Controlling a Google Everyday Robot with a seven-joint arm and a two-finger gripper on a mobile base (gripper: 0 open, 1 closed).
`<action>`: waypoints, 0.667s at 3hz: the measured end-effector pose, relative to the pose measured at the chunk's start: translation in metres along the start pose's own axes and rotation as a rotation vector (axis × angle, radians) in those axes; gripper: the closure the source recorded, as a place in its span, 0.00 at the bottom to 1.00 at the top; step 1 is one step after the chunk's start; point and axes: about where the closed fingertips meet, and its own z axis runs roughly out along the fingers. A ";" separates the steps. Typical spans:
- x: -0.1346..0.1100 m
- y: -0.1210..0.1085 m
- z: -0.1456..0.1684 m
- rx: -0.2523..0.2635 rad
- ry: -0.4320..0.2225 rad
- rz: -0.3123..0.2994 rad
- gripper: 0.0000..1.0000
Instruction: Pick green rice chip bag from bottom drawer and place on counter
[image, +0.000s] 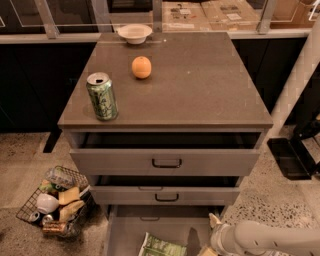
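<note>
The green rice chip bag lies flat in the pulled-out bottom drawer, near its front, partly cut off by the lower edge of the view. My gripper hangs at the drawer's right side, just right of the bag and not touching it. Its cream fingers are open with nothing between them. The white arm runs off to the lower right. The grey-brown counter tops the cabinet above.
On the counter stand a green drink can, an orange and a white bowl. The two upper drawers are slightly open. A wire basket of items sits on the floor at left, a black base at right.
</note>
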 end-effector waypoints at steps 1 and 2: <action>0.026 -0.013 0.056 -0.015 0.023 0.011 0.00; 0.040 -0.012 0.104 -0.059 -0.009 -0.013 0.00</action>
